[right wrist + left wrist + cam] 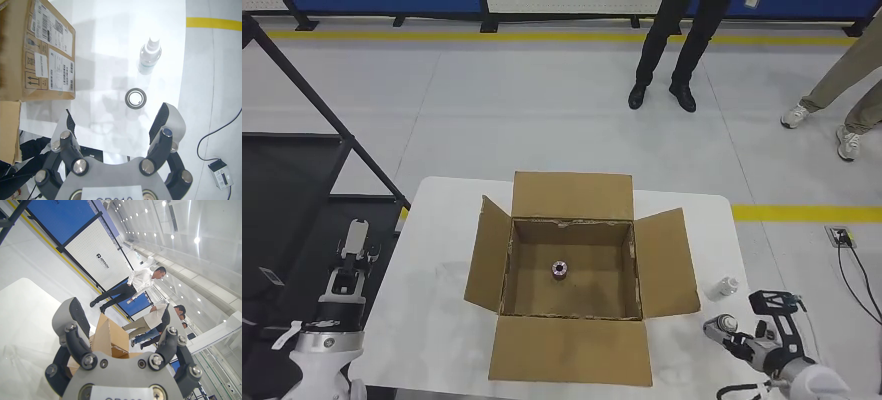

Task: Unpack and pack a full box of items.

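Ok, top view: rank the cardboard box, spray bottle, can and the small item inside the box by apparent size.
1. cardboard box, by far.
2. spray bottle, can and small item look about alike; the small item lies deeper, so unranked.

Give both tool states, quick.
Left tool: open, holding nothing.
Right tool: open, holding nothing.

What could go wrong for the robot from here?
The spray bottle stands upright beside the small metal can, both near the table edge. The open right claw, going for one, might tip the bottle or push something off. The cardboard box has a flap sticking out toward them; an arm carrying things across could snag it.
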`<action>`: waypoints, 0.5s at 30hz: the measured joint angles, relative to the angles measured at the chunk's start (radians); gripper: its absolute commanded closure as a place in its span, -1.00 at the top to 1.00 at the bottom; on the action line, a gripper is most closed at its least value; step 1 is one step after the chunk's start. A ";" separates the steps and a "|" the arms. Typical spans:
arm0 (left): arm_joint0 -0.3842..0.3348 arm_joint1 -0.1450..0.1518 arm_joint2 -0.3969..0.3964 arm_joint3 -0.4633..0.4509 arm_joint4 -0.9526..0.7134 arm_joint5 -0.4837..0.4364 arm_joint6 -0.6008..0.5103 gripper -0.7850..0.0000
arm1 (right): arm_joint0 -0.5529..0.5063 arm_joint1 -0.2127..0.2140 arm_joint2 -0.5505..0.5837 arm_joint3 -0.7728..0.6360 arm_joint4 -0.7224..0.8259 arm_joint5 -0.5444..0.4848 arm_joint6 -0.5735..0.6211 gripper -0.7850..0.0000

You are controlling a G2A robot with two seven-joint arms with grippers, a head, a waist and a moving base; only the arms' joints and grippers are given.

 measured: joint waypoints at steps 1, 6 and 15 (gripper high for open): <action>0.000 0.000 0.000 0.000 0.000 0.000 0.000 1.00 | 0.008 0.001 -0.005 0.015 0.001 -0.003 0.009 1.00; 0.000 0.000 0.000 0.000 0.000 0.000 0.000 1.00 | 0.080 0.008 -0.054 0.092 -0.023 0.001 0.095 1.00; 0.000 0.000 0.000 0.000 0.000 0.000 0.000 1.00 | 0.198 0.015 -0.094 0.235 -0.040 0.050 0.144 0.84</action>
